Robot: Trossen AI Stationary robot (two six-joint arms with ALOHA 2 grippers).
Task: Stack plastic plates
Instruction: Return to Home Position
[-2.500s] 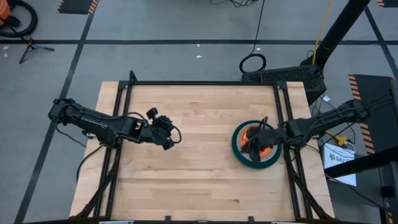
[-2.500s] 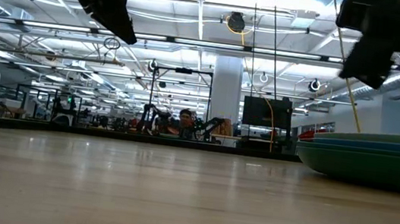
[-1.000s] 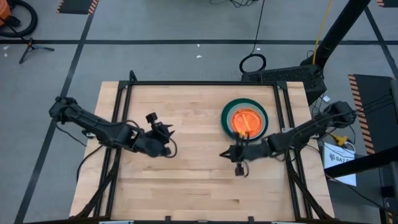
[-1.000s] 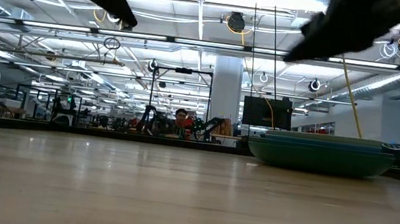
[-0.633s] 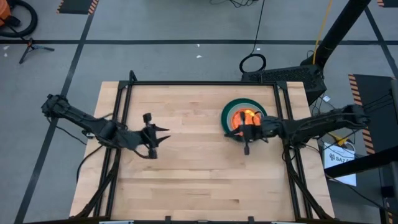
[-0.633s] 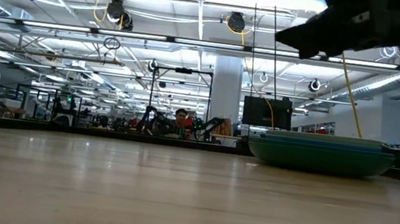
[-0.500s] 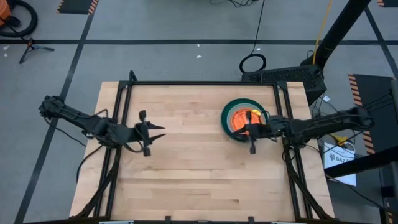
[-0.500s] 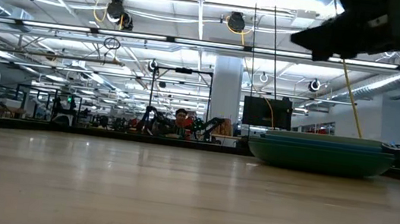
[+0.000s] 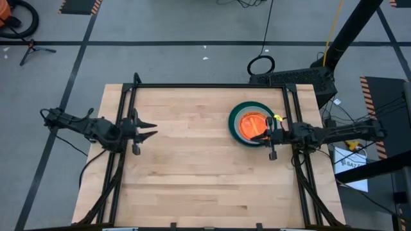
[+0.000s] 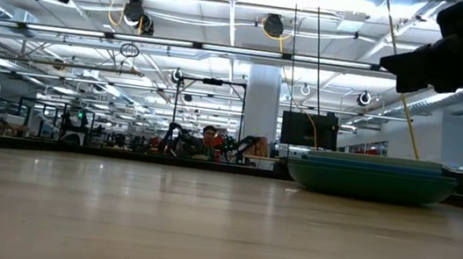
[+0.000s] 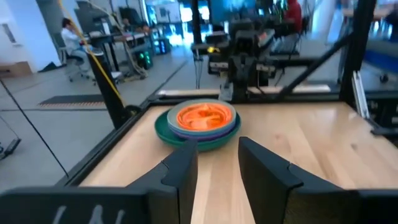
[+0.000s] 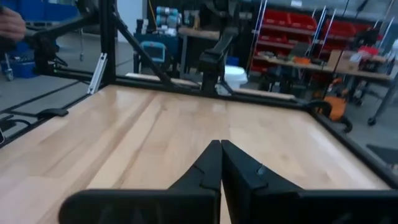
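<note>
The plastic plates stand in one stack (image 9: 252, 124) on the table's right half. A dark green plate (image 11: 163, 129) is at the bottom, its underside on the wood. Purple and bluish rims come above it, and a translucent orange plate (image 11: 205, 116) is on top. The pink plate is hidden. My right gripper (image 9: 258, 136) hangs shut above the stack's near right rim, pointing toward the table's left, and touches nothing. My left gripper (image 9: 154, 130) is open in the air at the table's left edge, pointing at the stack (image 10: 372, 175).
A black frame rail (image 9: 209, 85) runs along the table's far edge and side rails run down both sides. Bare wood (image 9: 192, 167) lies between the two grippers and toward the near edge. People sit in the room behind (image 10: 210, 134).
My left gripper has drawn back a little further toward the table's left edge. My right gripper has moved from near the middle, on the near side of the stack, toward the right edge, and now hangs over the stack's rim. The stack has shifted a little toward the table's far edge and to the left.
</note>
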